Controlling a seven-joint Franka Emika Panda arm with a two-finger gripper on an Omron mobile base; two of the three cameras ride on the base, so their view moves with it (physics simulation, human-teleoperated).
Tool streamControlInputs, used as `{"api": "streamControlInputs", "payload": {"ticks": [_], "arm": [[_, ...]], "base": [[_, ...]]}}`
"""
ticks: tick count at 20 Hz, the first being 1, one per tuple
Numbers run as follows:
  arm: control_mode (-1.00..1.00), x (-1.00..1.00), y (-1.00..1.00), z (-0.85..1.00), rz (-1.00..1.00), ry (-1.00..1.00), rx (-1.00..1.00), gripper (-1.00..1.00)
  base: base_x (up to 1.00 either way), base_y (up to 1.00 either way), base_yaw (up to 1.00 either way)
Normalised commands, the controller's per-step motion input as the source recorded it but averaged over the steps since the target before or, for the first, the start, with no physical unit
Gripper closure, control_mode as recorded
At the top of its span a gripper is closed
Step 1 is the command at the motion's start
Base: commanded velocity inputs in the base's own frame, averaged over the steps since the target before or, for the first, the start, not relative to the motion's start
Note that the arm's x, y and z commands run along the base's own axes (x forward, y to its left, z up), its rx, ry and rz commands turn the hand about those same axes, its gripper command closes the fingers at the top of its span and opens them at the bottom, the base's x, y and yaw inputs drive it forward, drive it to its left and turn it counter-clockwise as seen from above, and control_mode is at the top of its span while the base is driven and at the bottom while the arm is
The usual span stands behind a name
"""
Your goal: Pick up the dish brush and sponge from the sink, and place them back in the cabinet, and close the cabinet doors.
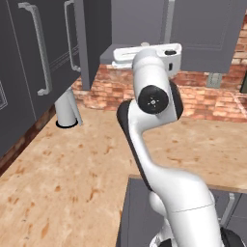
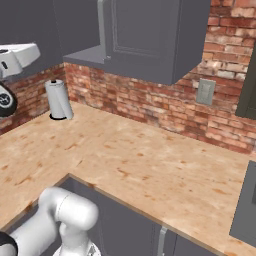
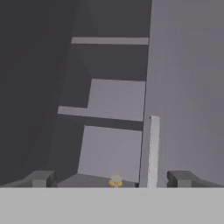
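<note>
My gripper [image 3: 111, 179] is open in front of the dark grey cabinet [image 3: 109, 100], its fingertips [image 3: 40, 178] set wide apart. Between them, low in the hand view, peeks a small cream and yellow thing that looks like the dish brush [image 3: 116, 180]; neither finger touches it. Grey shelves show inside the cabinet. The right cabinet door [image 3: 188, 87] with its silver bar handle [image 3: 153, 151] stands close on the right. In the left base view my white hand [image 1: 144, 52] is raised at the cabinet, beside the swung-out left door [image 1: 91, 43]. The sponge and the sink are out of view.
A paper towel roll [image 1: 67, 108] stands on the beige counter [image 1: 72, 164] by the brick wall [image 2: 150, 107]. Tall dark cabinets with long handles [image 1: 41, 48] line the left side. A wall outlet [image 2: 205, 91] sits on the bricks at the right.
</note>
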Motion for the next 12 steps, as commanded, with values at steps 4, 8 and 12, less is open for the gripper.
{"api": "streamControlInputs", "payload": {"ticks": [4, 8, 12], "arm": [[-1.00, -0.31, 0.34, -0.07, 0.00, -0.01, 0.00, -1.00], [-1.00, -0.32, 0.31, -0.12, 0.01, -0.05, 0.00, -1.00], [-1.00, -0.39, 0.19, -0.03, 0.04, -0.03, 0.00, -1.00]], "base": [[0.00, 0.00, 0.00], [0.00, 0.00, 0.00], [0.00, 0.00, 0.00]]}}
